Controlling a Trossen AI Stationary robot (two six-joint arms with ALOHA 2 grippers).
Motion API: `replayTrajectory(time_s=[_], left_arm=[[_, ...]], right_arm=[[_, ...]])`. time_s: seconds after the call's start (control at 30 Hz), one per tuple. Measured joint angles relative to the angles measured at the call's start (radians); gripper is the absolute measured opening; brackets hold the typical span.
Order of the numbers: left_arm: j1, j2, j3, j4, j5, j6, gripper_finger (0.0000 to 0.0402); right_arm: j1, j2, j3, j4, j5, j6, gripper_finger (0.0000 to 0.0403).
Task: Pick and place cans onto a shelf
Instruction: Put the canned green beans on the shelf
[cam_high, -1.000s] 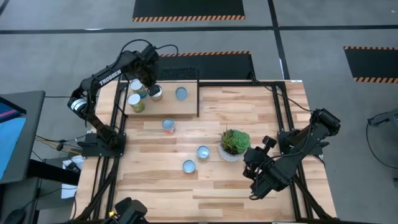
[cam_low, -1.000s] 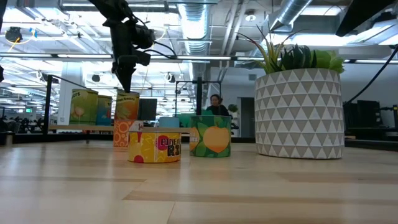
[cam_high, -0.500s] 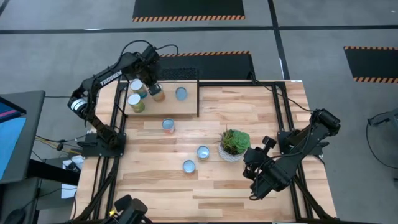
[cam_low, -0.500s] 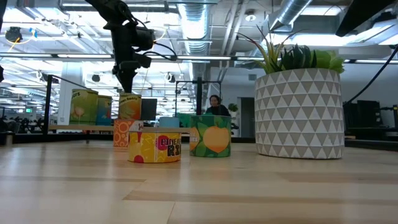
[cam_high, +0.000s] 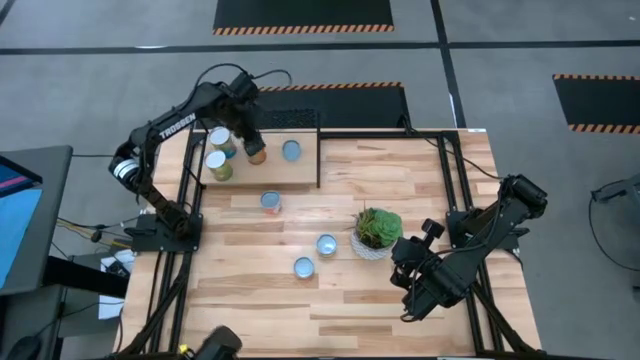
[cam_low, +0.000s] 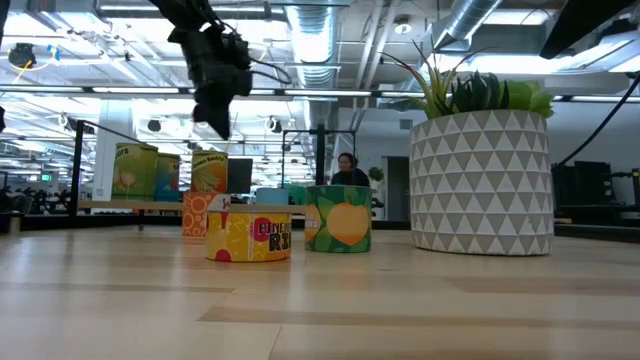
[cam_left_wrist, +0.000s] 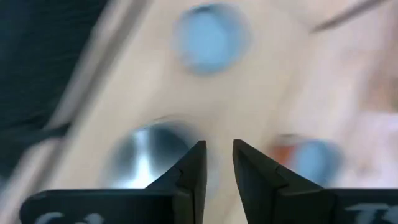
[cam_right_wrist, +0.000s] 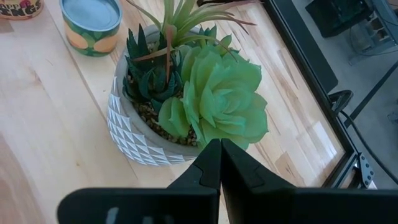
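Where label faces low view, can (cam_low: 248, 237) reads "PINE", "RI".

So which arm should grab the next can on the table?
Probably the left. Its hand is empty above the shelf, and the nearest loose can lies just below it. The right hand waits beside the plant, its fingers closed.
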Motion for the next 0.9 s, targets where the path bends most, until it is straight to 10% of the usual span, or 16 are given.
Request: replayTrajectory(time_s=[0.13, 0.4, 0.9], left_arm=[[-0.074, 0.0, -0.026, 0.013, 0.043, 0.011, 0.0058], [-0.203, 0.002, -0.083, 0.092, -0.283, 0.062, 0.0046], [-0.167, 0.002, -0.123, 0.092, -0.422, 0.07, 0.0046]], right_arm=[[-0.001, 0.0, 0.0, 0.0, 0.0, 0.0, 0.0028], [-0.001, 0.0, -0.02, -0.003, 0.0, -0.002, 0.0028], [-0.001, 0.0, -0.023, -0.003, -0.001, 0.0, 0.0028]])
